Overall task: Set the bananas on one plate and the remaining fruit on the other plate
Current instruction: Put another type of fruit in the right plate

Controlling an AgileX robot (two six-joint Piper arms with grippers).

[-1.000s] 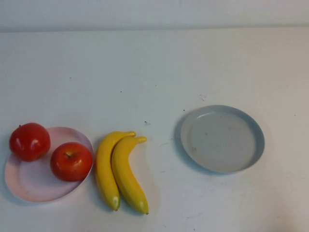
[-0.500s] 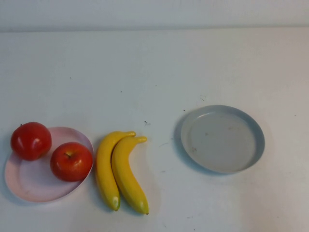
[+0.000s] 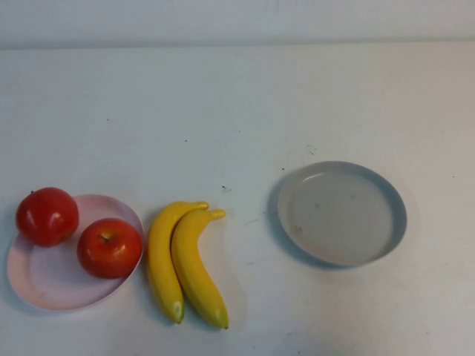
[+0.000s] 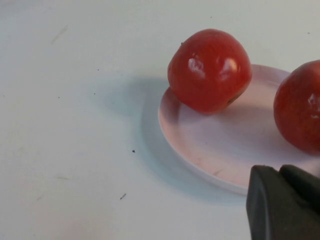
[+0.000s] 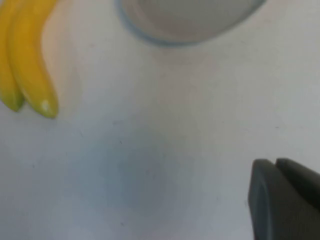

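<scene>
Going left to right: both apples (image 3: 47,216) (image 3: 109,248) already sit on the pink plate (image 3: 44,285), one perched on its far rim, so that half looks sorted; the two bananas (image 3: 162,259) (image 3: 197,268) lie side by side on the desk (image 3: 237,111) just beside it, well apart from the empty grey-blue plate (image 3: 341,213); nothing stands between them. Left tool (image 4: 285,200) is pressed together by the pink plate; right tool (image 5: 285,197), also pressed together, is over bare desk near the grey-blue plate.

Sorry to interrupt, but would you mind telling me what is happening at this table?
Nothing is held right now. Two apples sit on the pink plate, one perched on its rim. Two bananas lie on the table beside it; the grey-blue plate is empty. The left gripper hangs near the pink plate, the right gripper above bare table, both shut.
</scene>
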